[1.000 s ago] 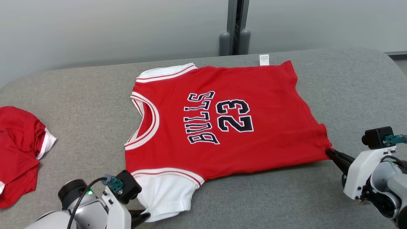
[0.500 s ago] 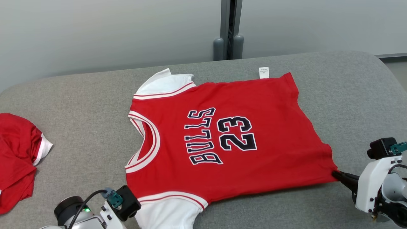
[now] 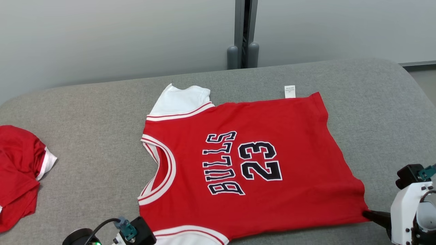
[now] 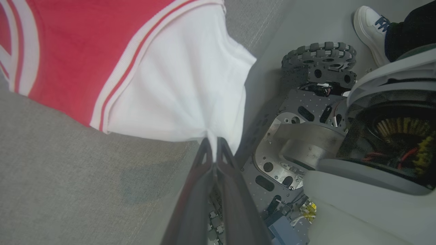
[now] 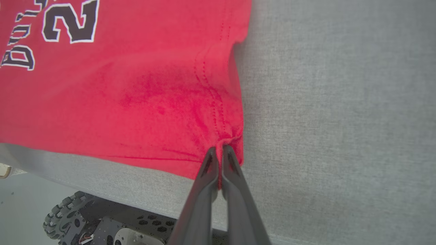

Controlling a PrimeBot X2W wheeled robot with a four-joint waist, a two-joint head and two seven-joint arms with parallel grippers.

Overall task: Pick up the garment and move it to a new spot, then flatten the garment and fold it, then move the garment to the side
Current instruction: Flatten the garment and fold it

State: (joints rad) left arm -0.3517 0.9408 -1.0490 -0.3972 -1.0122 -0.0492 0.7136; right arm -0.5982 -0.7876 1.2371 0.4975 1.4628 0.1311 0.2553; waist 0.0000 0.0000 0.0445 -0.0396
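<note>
1. The garment [image 3: 259,163] lies spread face up about mid-way along the grey bench [image 3: 85,112]. Its neckline points toward the robot's left and its hem toward the right, so "BULLS" and "23" read sideways from the head view.
2. Its far sleeve [image 3: 178,100], white with striped trim, rests flat on the side nearer the wall [image 3: 102,34]. A small white tag [image 3: 290,91] pokes out from the far edge, close to the hem corner.
3. The left hand [image 4: 214,149] has its two dark fingers pressed together on a pinch of the near sleeve [image 4: 177,88]. The white cloth draws to a point at the tips, and the sleeve's end reaches past the bench's near edge.
4. The right hand [image 5: 219,151] is clamped on the near hem corner, just inside the bench's near edge. The red cloth bunches there, with puckers running up from the fingertips.
5. Between the two hands the shirt's near edge runs fairly straight.
6. Another red garment [image 3: 17,177] with a white edge sits crumpled at the robot's far left, well apart from the jersey.
7. Below the bench edge, the left wrist view shows the robot's base with a roller-rimmed wheel [image 4: 318,56]. Beyond it is a person's white shoe [image 4: 369,30].
8. A dark post [image 3: 242,34] stands against the pale wall behind.
</note>
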